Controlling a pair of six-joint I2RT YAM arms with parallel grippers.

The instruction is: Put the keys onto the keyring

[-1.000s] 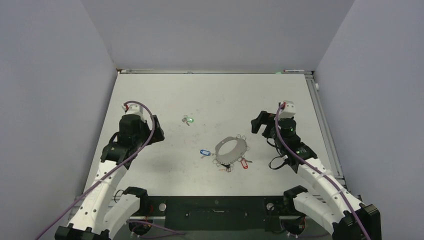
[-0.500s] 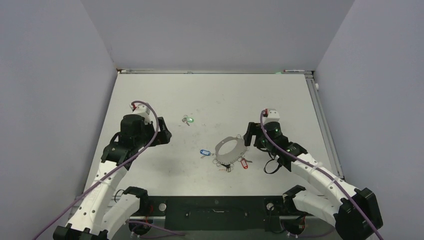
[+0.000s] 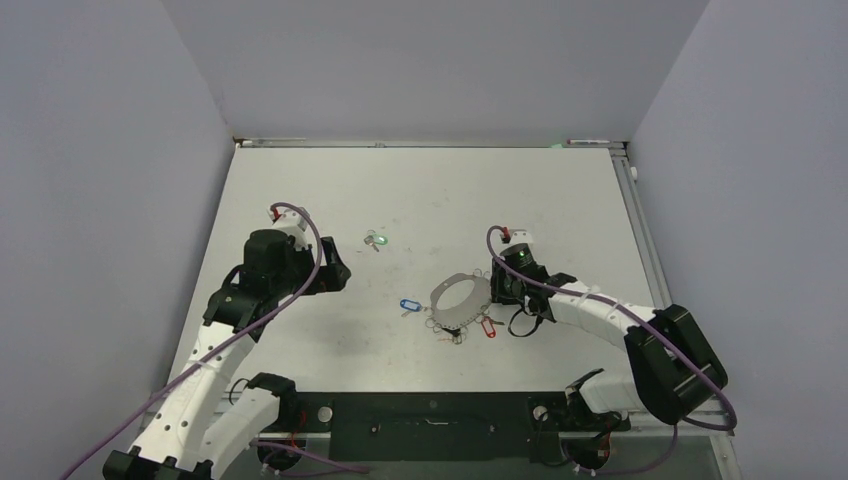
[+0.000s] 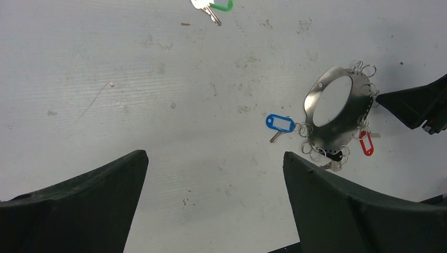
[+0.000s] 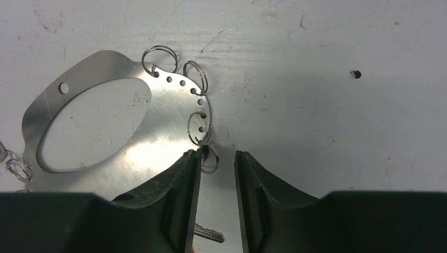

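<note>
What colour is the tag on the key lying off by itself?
The tag is green, clearest in the left wrist view.

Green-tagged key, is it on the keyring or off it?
Off. The green-tagged key lies alone on the table, well apart from the keyring, touching none of its split rings.

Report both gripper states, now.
Left gripper: open wide, holding nothing.
Right gripper: narrowly open, straddling a split ring on the keyring, not clamped.
</note>
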